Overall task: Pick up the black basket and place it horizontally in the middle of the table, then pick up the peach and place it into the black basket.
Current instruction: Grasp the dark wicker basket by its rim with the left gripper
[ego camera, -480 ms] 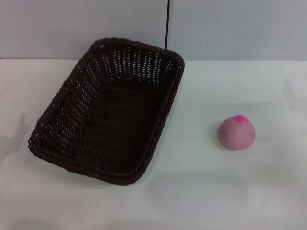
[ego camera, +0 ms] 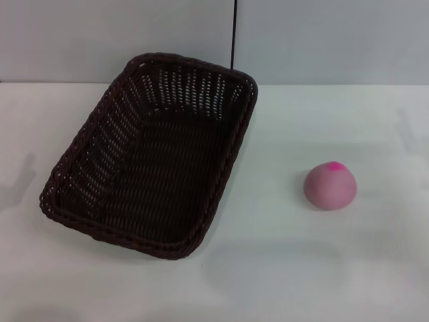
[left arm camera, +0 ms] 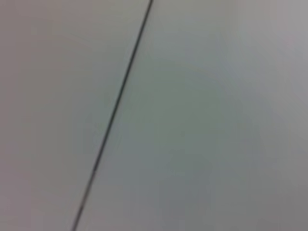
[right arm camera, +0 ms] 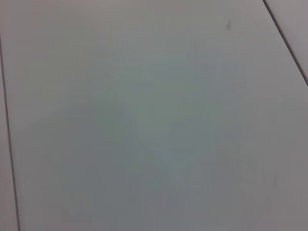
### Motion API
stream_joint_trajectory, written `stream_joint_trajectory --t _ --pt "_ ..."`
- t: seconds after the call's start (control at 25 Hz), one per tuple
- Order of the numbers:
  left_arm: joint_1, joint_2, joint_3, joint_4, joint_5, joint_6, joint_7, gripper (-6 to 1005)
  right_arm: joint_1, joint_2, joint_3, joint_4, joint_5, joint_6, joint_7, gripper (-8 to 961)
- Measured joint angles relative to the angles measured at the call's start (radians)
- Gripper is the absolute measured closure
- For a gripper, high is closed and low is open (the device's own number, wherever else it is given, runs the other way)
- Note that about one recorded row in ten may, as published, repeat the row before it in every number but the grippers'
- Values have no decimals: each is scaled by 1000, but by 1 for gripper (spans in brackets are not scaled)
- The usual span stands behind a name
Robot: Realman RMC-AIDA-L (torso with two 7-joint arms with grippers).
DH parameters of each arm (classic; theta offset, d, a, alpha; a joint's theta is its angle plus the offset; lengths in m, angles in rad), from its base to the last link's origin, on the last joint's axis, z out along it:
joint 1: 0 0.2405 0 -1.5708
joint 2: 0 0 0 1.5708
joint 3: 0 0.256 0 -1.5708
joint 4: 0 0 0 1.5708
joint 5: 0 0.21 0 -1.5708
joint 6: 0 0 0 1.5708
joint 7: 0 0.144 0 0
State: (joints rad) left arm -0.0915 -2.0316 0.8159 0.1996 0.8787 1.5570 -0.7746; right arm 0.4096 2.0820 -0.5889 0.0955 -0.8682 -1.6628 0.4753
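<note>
The black basket [ego camera: 151, 157] is a large dark woven basket that lies on the white table [ego camera: 315, 268], left of centre, with its long side running at a slant from front left to back right. It is empty. The peach [ego camera: 330, 186], dusty pink with a magenta tip, sits on the table to the right of the basket, well apart from it. Neither gripper shows in any view. Both wrist views show only a plain pale surface with a thin dark line.
A pale wall with a dark vertical seam [ego camera: 234, 33] stands behind the table's far edge. Faint shadows fall on the table at its left edge [ego camera: 20, 181] and right edge [ego camera: 409, 127].
The faint shadow at the table's left edge has shifted slightly. The basket and the peach have not moved.
</note>
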Motion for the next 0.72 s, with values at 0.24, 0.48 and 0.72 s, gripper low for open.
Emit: stream_joint_trajectory --t 0.24,0.48,0.72 --pt "54 70 109 326 135 -76 -367 232 1 -1 11 -20 1 -8 21 260" --pt "31 70 67 747 573 -181 -827 233 -9 -1 11 -39 1 -12 51 265" --pt "-73 19 49 1054 980 -174 -1151 234 -12 -2 12 -40 7 -17 52 270"
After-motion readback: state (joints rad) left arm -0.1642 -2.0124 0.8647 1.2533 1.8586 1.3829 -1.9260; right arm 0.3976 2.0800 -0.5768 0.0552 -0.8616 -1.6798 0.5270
